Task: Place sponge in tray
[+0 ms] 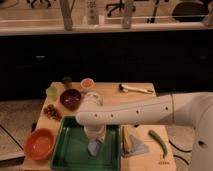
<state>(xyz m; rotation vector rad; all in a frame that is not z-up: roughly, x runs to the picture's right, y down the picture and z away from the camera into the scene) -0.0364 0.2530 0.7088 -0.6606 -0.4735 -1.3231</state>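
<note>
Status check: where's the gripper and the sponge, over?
Gripper over tray, pointing down. Sponge just under it, within tray outline. Orange bowl and yellow slab flank tray, outside it.

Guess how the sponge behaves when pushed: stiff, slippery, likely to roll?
Probably soft and light: the sponge is a small pale pad just under the gripper, over the tray. Its squarish, flat shape suggests it won't roll. It would likely slide until the raised rim stops it.
</note>
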